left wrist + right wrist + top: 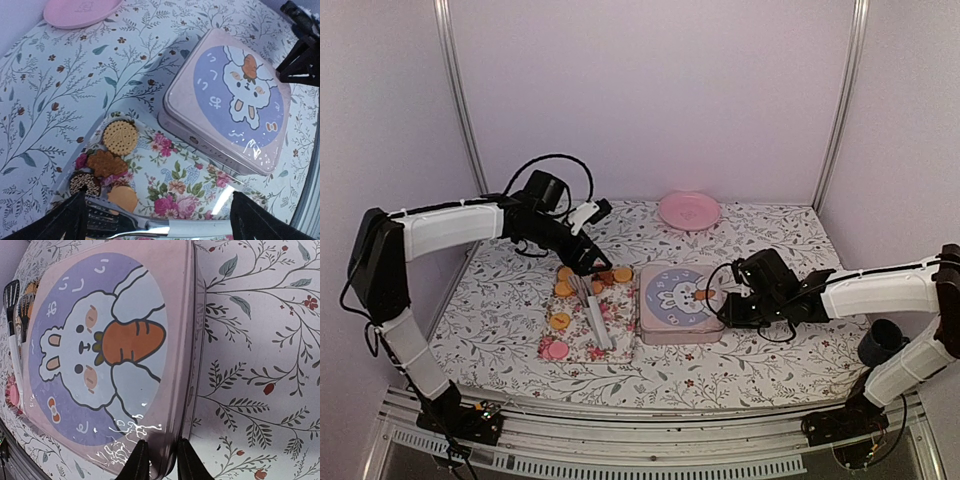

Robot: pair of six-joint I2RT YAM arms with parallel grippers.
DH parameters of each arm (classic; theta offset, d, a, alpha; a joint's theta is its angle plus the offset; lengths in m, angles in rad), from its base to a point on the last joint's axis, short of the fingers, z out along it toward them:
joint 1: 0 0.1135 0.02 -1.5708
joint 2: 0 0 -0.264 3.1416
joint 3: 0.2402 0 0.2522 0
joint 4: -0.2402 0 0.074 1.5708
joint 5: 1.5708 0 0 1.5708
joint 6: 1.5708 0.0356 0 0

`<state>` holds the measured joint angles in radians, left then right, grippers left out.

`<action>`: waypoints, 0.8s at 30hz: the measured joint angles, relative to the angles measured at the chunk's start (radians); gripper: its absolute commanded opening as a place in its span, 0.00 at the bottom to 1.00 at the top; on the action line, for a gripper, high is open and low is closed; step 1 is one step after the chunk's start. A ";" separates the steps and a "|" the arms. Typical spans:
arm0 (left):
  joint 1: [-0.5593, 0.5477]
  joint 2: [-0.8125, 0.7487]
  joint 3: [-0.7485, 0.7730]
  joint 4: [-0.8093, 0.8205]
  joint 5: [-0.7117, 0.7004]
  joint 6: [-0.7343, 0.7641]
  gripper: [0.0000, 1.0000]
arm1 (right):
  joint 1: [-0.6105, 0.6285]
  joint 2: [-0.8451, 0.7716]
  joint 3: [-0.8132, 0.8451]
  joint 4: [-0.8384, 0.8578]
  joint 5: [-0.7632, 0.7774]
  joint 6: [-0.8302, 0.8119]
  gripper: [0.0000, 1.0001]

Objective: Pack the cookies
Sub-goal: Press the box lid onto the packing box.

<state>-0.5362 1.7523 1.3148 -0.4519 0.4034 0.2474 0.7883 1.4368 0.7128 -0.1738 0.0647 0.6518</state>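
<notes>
Two tools: right tool (158, 461) pinches the lid (100, 405) rim, left tool (160, 217) gapes empty over cookies (120, 137). Likely opening; next, lift it level.

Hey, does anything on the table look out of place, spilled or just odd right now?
Nothing looks spilled, damaged or askew. The cookies sit on the floral tray with a metal utensil lying across it. The bunny tin is closed, and the right fingers pinch its lid's rim.
</notes>
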 measured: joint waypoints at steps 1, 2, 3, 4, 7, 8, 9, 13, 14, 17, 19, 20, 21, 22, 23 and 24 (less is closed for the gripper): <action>0.024 -0.026 -0.016 0.000 0.002 0.003 0.99 | 0.000 0.001 0.000 0.006 0.000 0.006 0.22; 0.043 -0.059 -0.038 0.001 0.005 0.010 0.99 | 0.000 0.003 -0.002 0.015 -0.001 0.013 0.22; 0.068 -0.073 -0.047 -0.001 0.006 0.011 0.99 | 0.000 0.003 -0.002 0.017 -0.001 0.016 0.23; 0.094 -0.098 -0.064 0.002 0.009 0.016 0.99 | 0.000 0.003 -0.002 0.017 -0.001 0.019 0.24; 0.172 -0.166 -0.119 0.005 0.019 0.032 0.99 | 0.000 0.001 0.005 0.007 -0.001 0.022 0.38; 0.199 -0.186 -0.137 0.006 0.024 0.038 0.99 | 0.000 0.001 0.016 -0.010 -0.001 0.022 0.46; 0.229 -0.205 -0.156 0.008 0.028 0.042 0.99 | 0.000 0.000 0.030 -0.025 0.001 0.022 0.56; 0.330 -0.268 -0.253 0.048 0.039 0.057 1.00 | -0.015 -0.006 0.173 -0.097 0.011 -0.024 1.00; 0.346 -0.279 -0.277 0.059 0.039 0.058 1.00 | -0.022 -0.011 0.204 -0.105 0.011 -0.032 0.99; 0.408 -0.323 -0.394 0.138 0.042 0.059 0.99 | -0.071 -0.050 0.296 -0.116 0.034 -0.076 0.99; 0.445 -0.344 -0.468 0.204 0.042 0.056 0.99 | -0.117 -0.087 0.313 -0.115 0.059 -0.093 0.99; 0.468 -0.354 -0.509 0.244 0.041 0.053 0.99 | -0.146 -0.109 0.314 -0.116 0.077 -0.102 0.99; 0.491 -0.361 -0.549 0.291 0.039 0.047 0.99 | -0.176 -0.127 0.312 -0.118 0.103 -0.111 0.99; 0.510 -0.367 -0.583 0.339 0.039 0.037 0.99 | -0.198 -0.142 0.306 -0.117 0.126 -0.117 0.99; 0.535 -0.373 -0.623 0.396 0.039 0.025 0.99 | -0.216 -0.161 0.292 -0.111 0.167 -0.126 0.99; 0.559 -0.379 -0.663 0.457 0.042 0.007 0.99 | -0.248 -0.175 0.276 -0.106 0.196 -0.133 0.99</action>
<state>0.0227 1.3735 0.6518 0.0048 0.4458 0.2543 0.5400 1.2613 0.9886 -0.2794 0.2611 0.5186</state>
